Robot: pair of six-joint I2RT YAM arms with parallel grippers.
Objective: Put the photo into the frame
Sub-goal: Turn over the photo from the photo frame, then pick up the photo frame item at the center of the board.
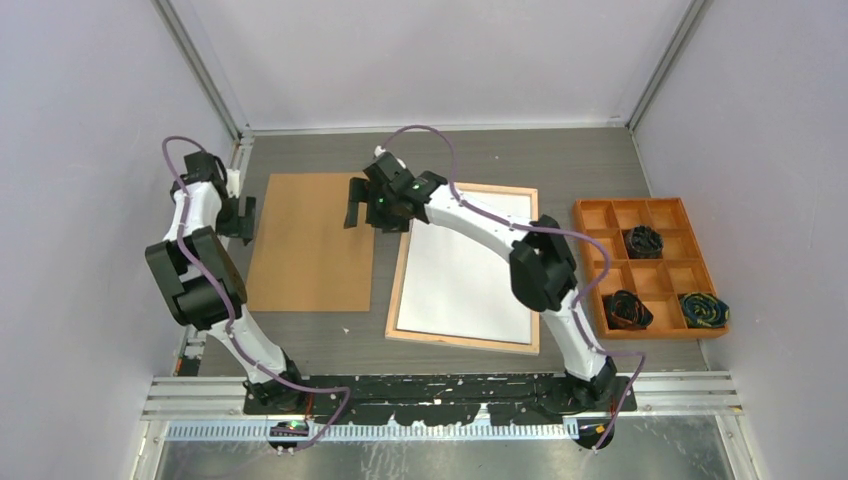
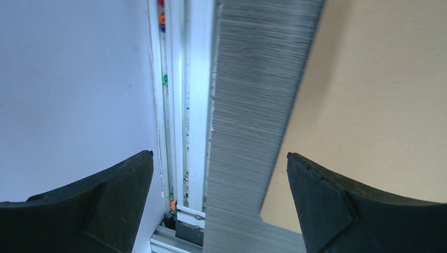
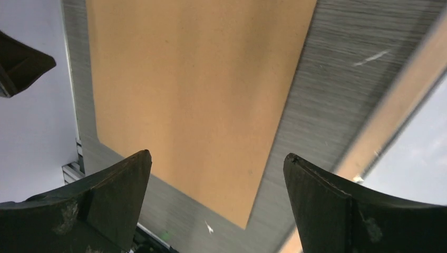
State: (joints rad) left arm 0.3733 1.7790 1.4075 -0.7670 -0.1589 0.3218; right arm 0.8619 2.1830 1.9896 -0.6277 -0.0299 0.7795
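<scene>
1. Left claw (image 1: pixel 244 219): released, fingers spread wide with nothing between them. It hangs over the strip of bare bench (image 1: pixel 560 160) at the board's left edge. In the left wrist view, that grey strip runs straight between the fingers and the board edge lies under the right finger.

2. Backing board (image 1: pixel 312 242): plain brown and flat on the bench. It lies just right of the left claw and reaches under the right claw at its far right corner.

3. Right claw (image 1: pixel 365 214): released, jaws wide apart and gripping nothing. It sits above the board's far right corner, just left of the frame's far left corner. The right wrist view has the board (image 3: pixel 195 95) between and beyond the fingers, with the frame's wooden rim (image 3: pixel 390 118) blurred off to the right.

4. Frame (image 1: pixel 462 343): flat on the bench with its wood side up, to the right of the right claw and well apart from the left claw. Neither claw touches it.

5. Photo (image 1: pixel 465 262): a white sheet filling the frame's inner opening, apparently the print lying picture side down. It lies right of and nearer than the right claw, clear of its fingers.

6. Tray (image 1: pixel 588 262): orange with compartments, far right of both claws. Dark bundles (image 1: pixel 643 240) sit in three of its cells
</scene>
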